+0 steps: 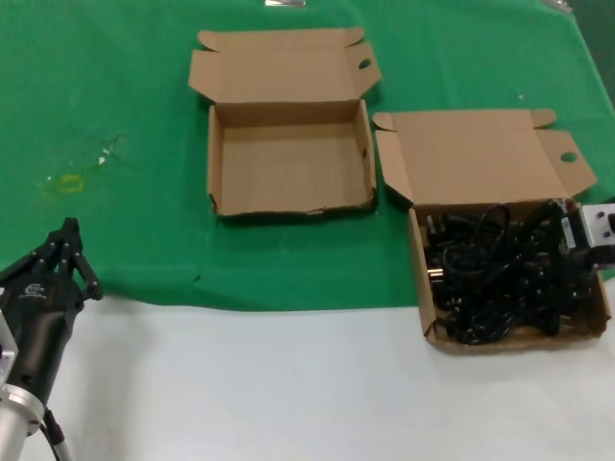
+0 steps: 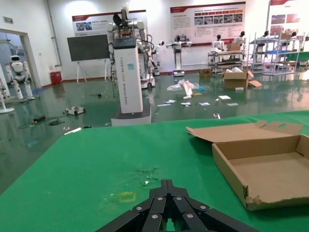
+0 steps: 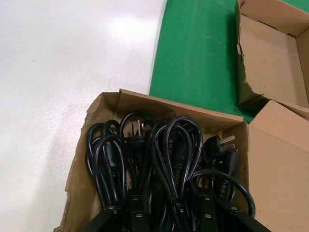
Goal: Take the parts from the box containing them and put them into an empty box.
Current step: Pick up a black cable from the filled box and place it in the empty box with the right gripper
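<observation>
The parts, several looped black power cords [image 1: 490,279], lie piled in the right carton [image 1: 519,342], whose lid lies open behind it. In the right wrist view the cords [image 3: 174,145] fill this carton [image 3: 159,104]. My right gripper [image 1: 555,254] is down in the pile at the carton's right side, open, with cords between its fingers [image 3: 171,205]. The empty box [image 1: 288,163] with a wavy front rim sits in the middle, lid open behind; it also shows in the left wrist view [image 2: 275,169]. My left gripper [image 1: 69,240] is shut and empty, parked at the front left [image 2: 167,184].
A green cloth [image 1: 125,106] covers the far part of the table; the near strip is bare white [image 1: 250,384]. A small yellow mark [image 1: 69,182] lies on the cloth at the left. The two cartons stand close together with a narrow gap.
</observation>
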### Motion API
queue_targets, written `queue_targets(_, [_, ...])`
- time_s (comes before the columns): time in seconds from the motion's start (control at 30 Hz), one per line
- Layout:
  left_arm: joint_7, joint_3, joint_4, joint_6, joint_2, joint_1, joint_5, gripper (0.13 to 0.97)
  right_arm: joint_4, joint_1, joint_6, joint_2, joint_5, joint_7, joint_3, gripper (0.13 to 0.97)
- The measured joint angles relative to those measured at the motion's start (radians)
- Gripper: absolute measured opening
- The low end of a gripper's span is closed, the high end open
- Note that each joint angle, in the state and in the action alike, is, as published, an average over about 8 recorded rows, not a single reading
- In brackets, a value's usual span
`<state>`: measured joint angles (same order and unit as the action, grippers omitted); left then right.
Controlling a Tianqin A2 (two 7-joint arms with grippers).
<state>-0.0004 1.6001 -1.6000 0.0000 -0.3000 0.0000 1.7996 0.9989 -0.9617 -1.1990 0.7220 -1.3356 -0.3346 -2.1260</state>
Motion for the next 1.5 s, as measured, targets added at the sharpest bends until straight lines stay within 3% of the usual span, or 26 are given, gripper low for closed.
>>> queue_targets(0.17, [0.000,0.000,0.000,0.000,0.000,0.000,0.000,0.144,0.012,0.009,-0.001,0.006,0.000,0.005,0.002,0.387])
queue_targets(0.43, [0.000,0.000,0.000,0.000,0.000,0.000,0.000,0.144,0.036,0.013,-0.003,0.017,0.003,0.022,0.007,0.251])
queue_targets(1.03, [0.000,0.000,0.000,0.000,0.000,0.000,0.000,0.144,0.151,-0.007,-0.026,0.061,0.004,0.136,0.040,0.213])
queue_targets(1.5, [0.000,0.000,0.000,0.000,0.000,0.000,0.000,0.144,0.128,-0.054,0.050,-0.027,0.018,0.159,0.043,0.211])
